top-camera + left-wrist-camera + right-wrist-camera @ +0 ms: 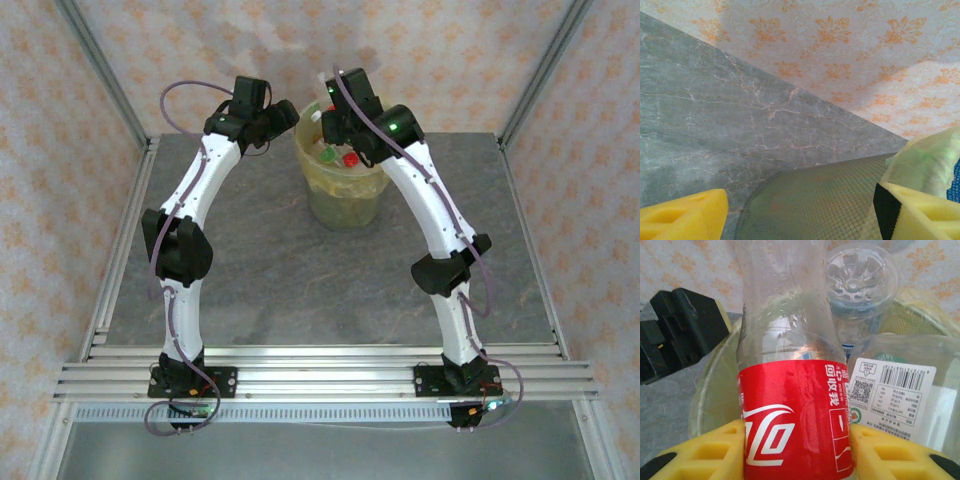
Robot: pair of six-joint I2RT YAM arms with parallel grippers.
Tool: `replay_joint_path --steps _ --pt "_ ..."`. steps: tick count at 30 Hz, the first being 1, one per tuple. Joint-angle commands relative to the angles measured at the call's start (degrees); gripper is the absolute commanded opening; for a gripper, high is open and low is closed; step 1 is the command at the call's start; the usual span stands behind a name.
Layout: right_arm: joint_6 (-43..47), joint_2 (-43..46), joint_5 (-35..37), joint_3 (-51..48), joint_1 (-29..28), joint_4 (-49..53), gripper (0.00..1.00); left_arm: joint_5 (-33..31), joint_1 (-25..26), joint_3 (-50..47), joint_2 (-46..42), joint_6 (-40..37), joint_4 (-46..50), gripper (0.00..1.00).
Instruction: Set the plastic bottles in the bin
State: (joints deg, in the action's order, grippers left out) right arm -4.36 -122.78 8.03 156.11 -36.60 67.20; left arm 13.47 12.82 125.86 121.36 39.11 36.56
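My right gripper (797,450) is shut on a clear plastic bottle with a red label (795,390); its yellow fingers (705,452) press both sides of the label. It holds the bottle over the mouth of the bin (345,200). Other bottles lie inside the bin: one with a white barcode label (895,390) and a clear one seen base-on (860,280). Red and green caps (340,157) show in the top view. My left gripper (800,215) stands open beside the bin's mesh wall (820,205), with nothing between its fingers (685,217).
The yellowish bag (930,155) folds over the bin's rim. Grey marble tabletop (250,260) stretches in front of the bin, with patterned walls behind. The left gripper's black body (680,330) hangs close to the bin's left rim. Metal frame posts (100,60) stand at the back corners.
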Motion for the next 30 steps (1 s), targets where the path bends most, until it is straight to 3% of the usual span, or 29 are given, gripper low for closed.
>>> replay_joint_path --steps 1,15,23,30 --pt "0.65 1.08 -0.43 1.21 -0.06 3.44 0.46 -0.9 0.34 1.49 -3.32 -0.53 0.27 0.78" --pt "3.43 -3.37 -3.31 1.2 1.01 7.0 0.52 -1.17 0.32 2.77 -3.24 -0.53 0.78 0.8" --pt "10.46 -3.44 -9.67 1.3 2.14 5.71 0.71 -1.51 0.29 4.13 -3.32 -0.79 1.33 0.81" --pt "12.44 -0.02 -9.12 1.27 2.39 5.59 0.82 -2.3 0.24 7.88 -1.86 -0.92 2.44 0.82"
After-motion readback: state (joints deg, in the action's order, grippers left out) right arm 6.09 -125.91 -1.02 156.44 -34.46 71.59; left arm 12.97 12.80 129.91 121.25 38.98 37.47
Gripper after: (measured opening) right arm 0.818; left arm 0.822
